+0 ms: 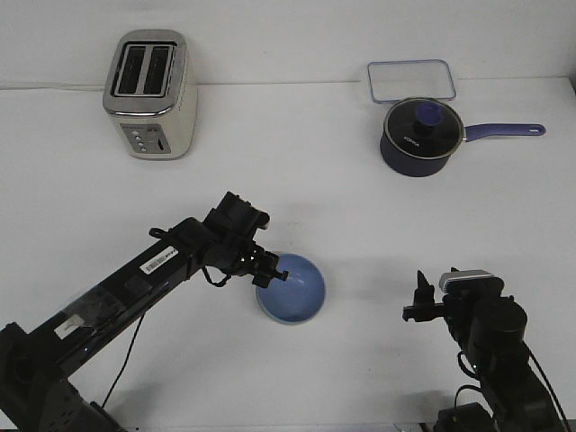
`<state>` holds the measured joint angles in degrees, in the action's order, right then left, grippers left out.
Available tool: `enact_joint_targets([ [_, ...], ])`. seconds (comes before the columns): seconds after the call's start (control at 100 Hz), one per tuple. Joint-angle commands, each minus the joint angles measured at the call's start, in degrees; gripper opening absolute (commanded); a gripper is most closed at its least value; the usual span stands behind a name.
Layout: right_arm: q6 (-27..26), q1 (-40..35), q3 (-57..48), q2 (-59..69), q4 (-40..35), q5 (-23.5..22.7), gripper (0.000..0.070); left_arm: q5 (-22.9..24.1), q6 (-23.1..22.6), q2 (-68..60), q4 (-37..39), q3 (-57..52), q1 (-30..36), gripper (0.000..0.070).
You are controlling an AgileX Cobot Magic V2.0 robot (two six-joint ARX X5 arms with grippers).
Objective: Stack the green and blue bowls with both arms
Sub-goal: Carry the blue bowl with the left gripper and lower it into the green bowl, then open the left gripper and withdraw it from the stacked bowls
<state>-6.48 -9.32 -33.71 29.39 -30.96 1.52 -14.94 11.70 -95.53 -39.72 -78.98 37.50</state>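
L gripper [273, 273] sits at the far-left rim of the blue bowl [292, 288], landmark at table centre; jaw width can't be told. No green bowl visible, poss. nested beneath. R gripper [420, 297], right of bowl, idles; spread unclear.

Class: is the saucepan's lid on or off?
On. The lid with its purple knob covers the saucepan, seated on the rim.
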Motion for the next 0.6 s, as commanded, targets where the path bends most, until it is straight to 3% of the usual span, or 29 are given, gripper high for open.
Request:
enact_joint_targets([
  [0.0, -0.8, -0.1, -0.8, 0.2, 0.5, 0.0, 0.0429, -0.1, 0.4, -0.9, 0.5, -0.7, 0.5, 0.0429],
  [0.37, -0.8, -0.1, -0.8, 0.2, 0.5, 0.0, 0.0429, 0.5, -3.5, 5.0, -1.2, -0.7, -3.5, 0.0435],
  [0.59, -0.8, -0.1, -0.8, 0.2, 0.5, 0.1, 0.0429, 8.9, -8.0, 16.4, -4.4, -0.7, -12.3, 0.0435],
])
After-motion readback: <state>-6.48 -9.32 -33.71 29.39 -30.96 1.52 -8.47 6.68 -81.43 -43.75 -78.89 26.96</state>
